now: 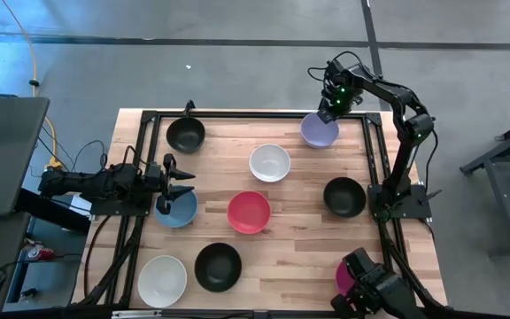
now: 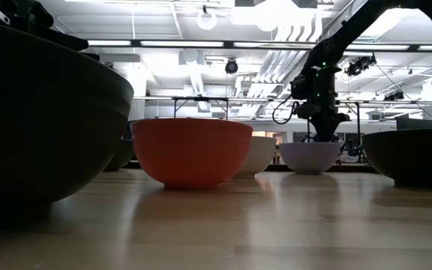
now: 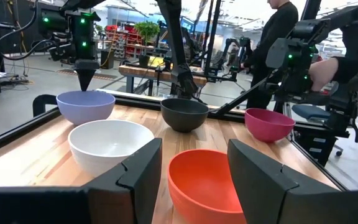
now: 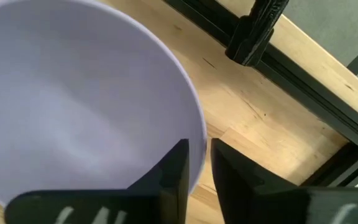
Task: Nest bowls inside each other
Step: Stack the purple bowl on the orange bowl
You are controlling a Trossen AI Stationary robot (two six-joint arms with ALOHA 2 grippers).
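Nine bowls stand apart on the wooden table: black, white, lavender, black, red, blue, white, black, and magenta, which is partly hidden. My right gripper is at the lavender bowl's far rim, slightly open. My left gripper is open and empty at the table's left, over the blue bowl's far side. It faces the red bowl. My right gripper is astride the lavender bowl's rim, on the far right side. One finger is inside the bowl and one outside. The fingers come from above, pointing down. The bowl stands upright with its base on the table.
A dark metal frame runs round the table's edges, close behind the lavender bowl. Free wood lies between the bowls in the middle. A person and other gear stand in the room beyond the table.
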